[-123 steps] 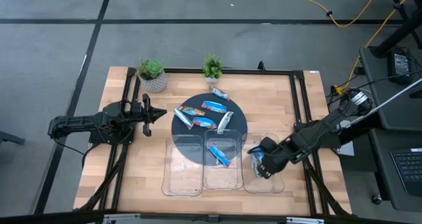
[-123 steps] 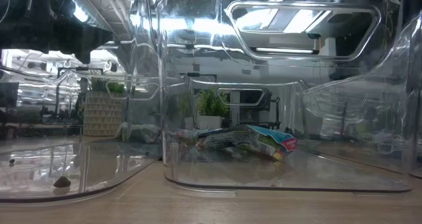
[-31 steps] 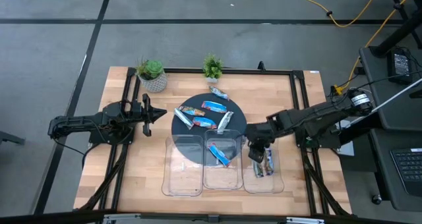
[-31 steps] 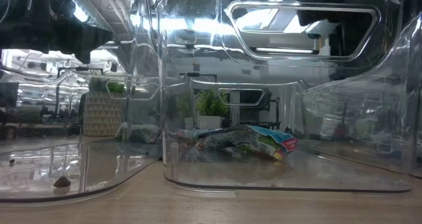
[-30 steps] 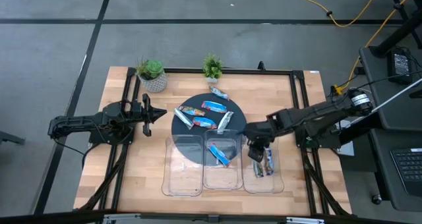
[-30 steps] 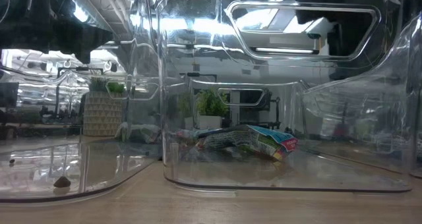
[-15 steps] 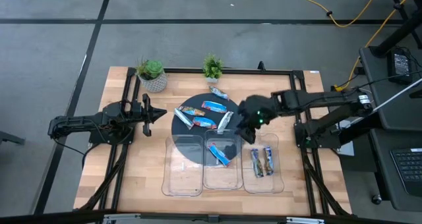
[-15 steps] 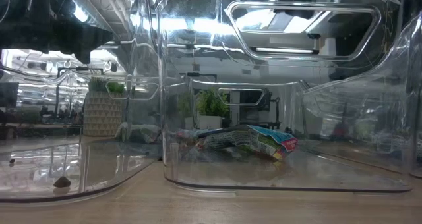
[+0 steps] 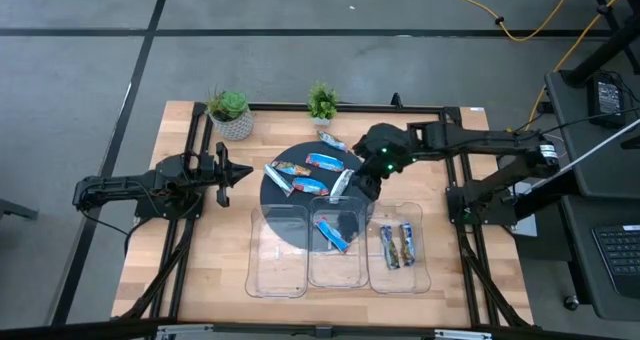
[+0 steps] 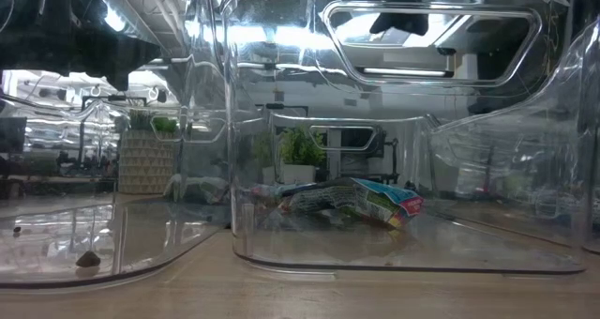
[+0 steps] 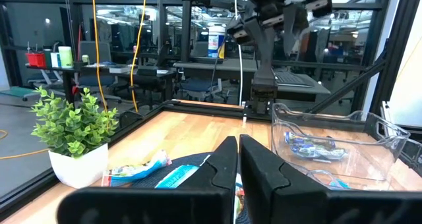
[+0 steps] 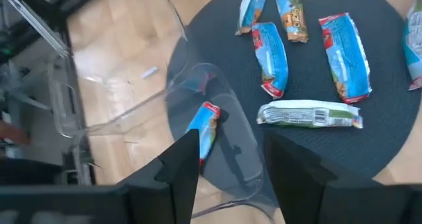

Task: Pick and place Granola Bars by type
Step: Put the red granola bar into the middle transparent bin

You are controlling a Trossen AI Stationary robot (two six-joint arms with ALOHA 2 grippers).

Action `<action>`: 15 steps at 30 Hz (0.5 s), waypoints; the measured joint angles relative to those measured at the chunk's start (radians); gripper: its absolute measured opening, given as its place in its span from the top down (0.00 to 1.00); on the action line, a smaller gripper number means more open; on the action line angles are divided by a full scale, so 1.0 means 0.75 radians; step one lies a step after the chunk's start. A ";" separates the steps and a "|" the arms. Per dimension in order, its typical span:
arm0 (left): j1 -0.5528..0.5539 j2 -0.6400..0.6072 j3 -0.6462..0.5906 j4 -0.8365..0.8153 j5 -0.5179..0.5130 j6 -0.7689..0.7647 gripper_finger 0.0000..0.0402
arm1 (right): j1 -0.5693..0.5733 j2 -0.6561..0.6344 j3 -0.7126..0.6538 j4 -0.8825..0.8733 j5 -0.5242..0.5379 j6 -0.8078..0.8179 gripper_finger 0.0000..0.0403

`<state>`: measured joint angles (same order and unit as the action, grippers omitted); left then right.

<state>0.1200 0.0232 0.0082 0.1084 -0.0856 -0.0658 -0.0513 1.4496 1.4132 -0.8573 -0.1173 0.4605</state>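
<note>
Four granola bars are lying flat on the dark round mat: a brownish-marked bar point(image 9: 291, 169), a blue bar with red end point(image 9: 325, 161), another blue bar point(image 9: 310, 186), and a silvery-white bar point(image 9: 340, 184) at the mat's right side. A narrower silvery-blue bar point(image 9: 277, 178) is lying angled at the mat's left edge. One more small blue bar point(image 9: 333, 143) is sitting just off the mat, near the small plant. One blue bar point(image 9: 333, 235) is lying diagonally in the middle clear tray. Two bars, one blue point(image 9: 388, 246) and one brownish point(image 9: 406, 244), are lying side by side in the right tray.
</note>
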 joint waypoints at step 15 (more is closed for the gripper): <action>0.000 0.000 0.000 0.000 0.000 0.000 0.98 | -0.205 0.235 -0.001 0.037 -0.185 -0.352 0.58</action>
<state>0.1198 0.0232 0.0082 0.1085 -0.0856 -0.0658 -0.2047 1.6255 1.4128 -0.8293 -0.2560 0.1964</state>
